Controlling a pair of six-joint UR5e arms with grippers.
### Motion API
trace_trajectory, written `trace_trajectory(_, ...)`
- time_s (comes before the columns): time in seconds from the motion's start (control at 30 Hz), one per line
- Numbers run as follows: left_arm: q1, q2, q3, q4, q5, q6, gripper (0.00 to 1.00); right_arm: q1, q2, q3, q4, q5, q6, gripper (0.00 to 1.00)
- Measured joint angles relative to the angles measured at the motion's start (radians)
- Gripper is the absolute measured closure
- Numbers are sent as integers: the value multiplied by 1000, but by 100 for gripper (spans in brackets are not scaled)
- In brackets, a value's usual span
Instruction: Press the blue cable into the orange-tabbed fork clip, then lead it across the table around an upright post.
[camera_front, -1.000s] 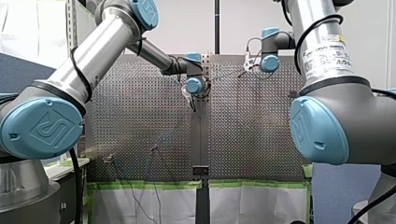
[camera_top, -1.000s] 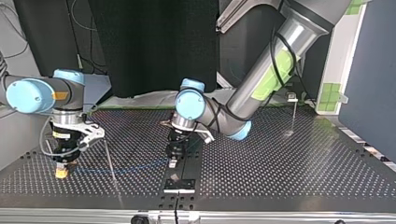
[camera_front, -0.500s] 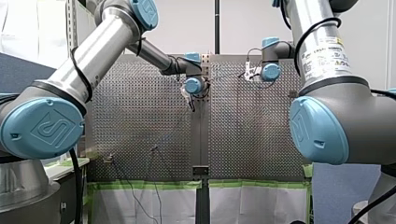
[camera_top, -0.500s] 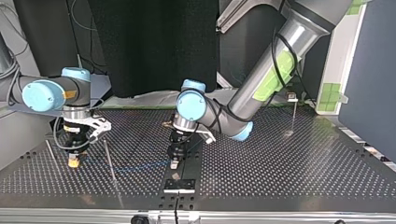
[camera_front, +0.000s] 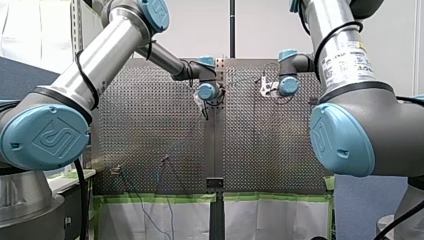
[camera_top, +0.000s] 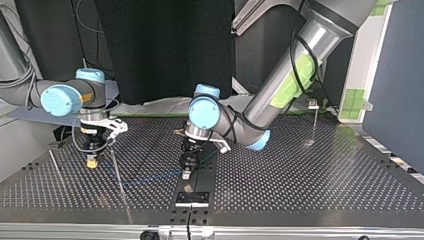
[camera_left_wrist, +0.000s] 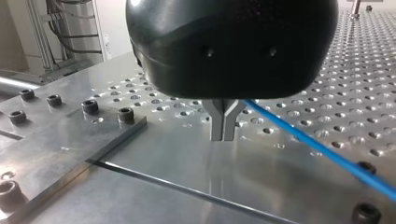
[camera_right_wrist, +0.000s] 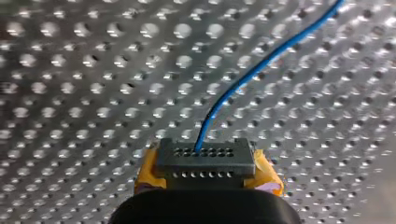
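Note:
The thin blue cable (camera_top: 150, 177) runs low over the perforated table (camera_top: 300, 175) between my two grippers. My right gripper (camera_top: 91, 162), at the top view's left, holds it: in the right wrist view the cable (camera_right_wrist: 261, 65) comes out of a dark grey block with holes, held between the right gripper's yellow fingertips. My left gripper (camera_top: 186, 174) stands at the table's middle. Its metal fingers (camera_left_wrist: 223, 133) are shut, tips just above the table, and the cable (camera_left_wrist: 317, 144) leaves them sideways. I can make out no orange-tabbed clip.
A thin upright post (camera_top: 116, 172) stands between the grippers, beside the cable. A second post (camera_top: 56, 170) is at the top view's left edge and a third (camera_top: 315, 125) at the back right. A bolted silver plate (camera_top: 191, 197) lies under my left gripper.
My right gripper has carried the cable's end toward the top view's right and farther back, away from the left post. My left arm has stayed put.

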Motion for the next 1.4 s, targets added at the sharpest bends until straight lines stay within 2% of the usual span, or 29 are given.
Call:
trace_trajectory(0.07, 0, 0, 0, -6, 0, 2, 87, 1, 4, 4, 0, 0, -1, 100)
trace_trajectory(0.1, -1, 0, 0, -9, 0, 3, 87, 1, 5, 6, 0, 0, -1, 100)
trace_trajectory(0.17, -2, 0, 0, -14, 0, 5, 78, 1, 8, 12, -1, 2, -2, 100)
trace_trajectory(0.2, -3, 0, 0, -18, -1, 6, 78, 1, 8, 15, -1, 3, -2, 100)
trace_trajectory(0.27, -3, 1, 0, -23, -1, 6, 70, 1, 9, 21, -3, 5, -2, 100)
trace_trajectory(0.3, -3, 1, 0, -26, -1, 7, 70, 1, 10, 23, -3, 5, -2, 100)
trace_trajectory(0.37, -4, 1, 0, -32, -2, 8, 60, 1, 10, 26, -3, 6, -2, 100)
trace_trajectory(0.4, -4, 1, 0, -36, -2, 9, 60, 2, 11, 26, -3, 6, -2, 100)
trace_trajectory(0.47, -5, 1, 0, -47, -6, 16, 47, 3, 12, 27, -4, 5, -3, 100)
trace_trajectory(0.53, -6, 1, 0, -55, -9, 24, 45, 4, 13, 27, -4, 5, -4, 100)
trace_trajectory(0.83, -7, 1, 0, -84, -16, 33, 42, 8, 24, 48, -10, 8, -8, 100)
trace_trajectory(1.13, -7, 1, 0, -106, -65, 34, 42, 8, 33, 82, -39, 8, -8, 100)
trace_trajectory(1.4, -7, 1, 0, -108, -83, 35, 42, 11, 53, 92, -45, 10, -11, 100)
